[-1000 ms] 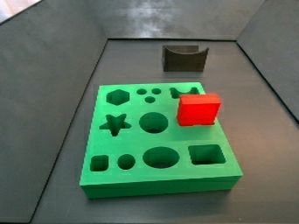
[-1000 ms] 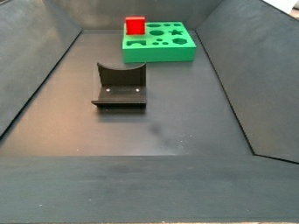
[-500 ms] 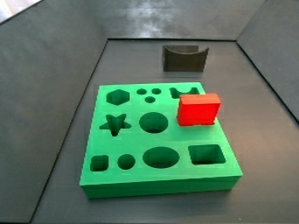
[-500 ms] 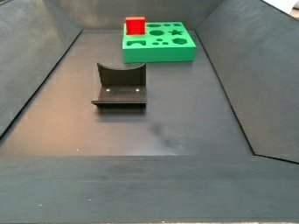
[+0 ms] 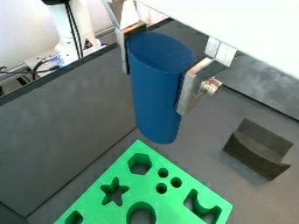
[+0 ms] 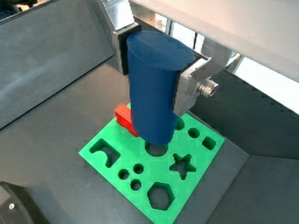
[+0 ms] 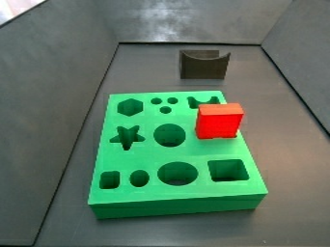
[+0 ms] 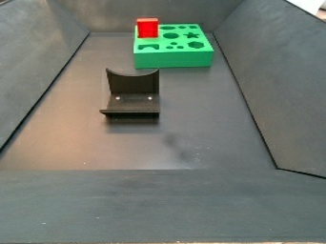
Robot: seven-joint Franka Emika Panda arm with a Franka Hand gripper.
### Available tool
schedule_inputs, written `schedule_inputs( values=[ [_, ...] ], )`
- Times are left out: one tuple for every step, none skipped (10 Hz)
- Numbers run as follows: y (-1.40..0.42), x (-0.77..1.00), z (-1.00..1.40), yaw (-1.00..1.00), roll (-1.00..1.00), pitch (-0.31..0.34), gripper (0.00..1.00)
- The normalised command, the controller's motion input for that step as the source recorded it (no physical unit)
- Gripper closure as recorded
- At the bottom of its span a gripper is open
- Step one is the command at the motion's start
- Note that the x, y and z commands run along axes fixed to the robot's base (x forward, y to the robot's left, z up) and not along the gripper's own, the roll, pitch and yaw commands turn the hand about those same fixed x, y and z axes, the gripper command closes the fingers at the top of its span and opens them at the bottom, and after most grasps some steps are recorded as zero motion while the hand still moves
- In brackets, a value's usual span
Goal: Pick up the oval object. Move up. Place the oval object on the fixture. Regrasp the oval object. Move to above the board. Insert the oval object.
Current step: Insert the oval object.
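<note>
1. Missing from both side views, the gripper [image 5: 158,74] and peg [image 5: 156,83] show only in the wrist views.
2. Its silver fingers [image 6: 191,80] clench the peg, held upright above the board [image 6: 128,153].
3. The peg is smooth, blue, oval.
4. The cube [image 7: 219,121] sits at the board's 3 o'clock edge; the fixture [image 7: 203,64] stands at 12 o'clock in a side view.

My pincer [image 6: 158,74] holds the oval object [image 6: 156,83] upright, high above the board [image 6: 149,157].

In a side view the board [image 7: 175,159] lies near on the floor, a cube [image 7: 219,120] on its right part, the fixture [image 7: 204,64] beyond it, well apart.
</note>
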Motion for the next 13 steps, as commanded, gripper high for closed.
schedule_inputs(
  values=[
    [-0.09, 0.0, -0.04, 0.01, -0.03, -0.003, 1.0],
    [-0.44, -0.15, -0.24, 0.0, -0.04, -0.086, 1.0],
    [-0.59, 0.0, -0.41, 0.0, 0.0, -0.041, 1.0],
    [-0.59, 0.27, -0.53, 0.0, 0.0, 0.0, 1.0],
    [-0.56, 0.14, -0.63, 0.0, 0.0, -0.003, 1.0],
    [-0.55, 0.3, -0.7, 0.01, 0.0, 0.0, 1.0],
    [-0.55, 0.2, -0.73, 0.0, 0.0, -0.047, 1.0],
    [-0.53, 0.12, -0.76, 0.01, 0.02, -0.073, 1.0],
    [-0.53, 0.06, -0.75, 0.01, 0.04, -0.087, 1.0],
    [-0.45, 0.05, -0.75, 0.02, 0.05, -0.091, 1.0],
    [-0.37, 0.07, -0.74, 0.06, 0.04, -0.084, 1.0],
    [-0.35, 0.08, -0.74, 0.03, 0.02, -0.077, 1.0],
    [-0.13, 0.0, -0.47, 0.0, -0.01, -0.051, 1.0]
  ],
)
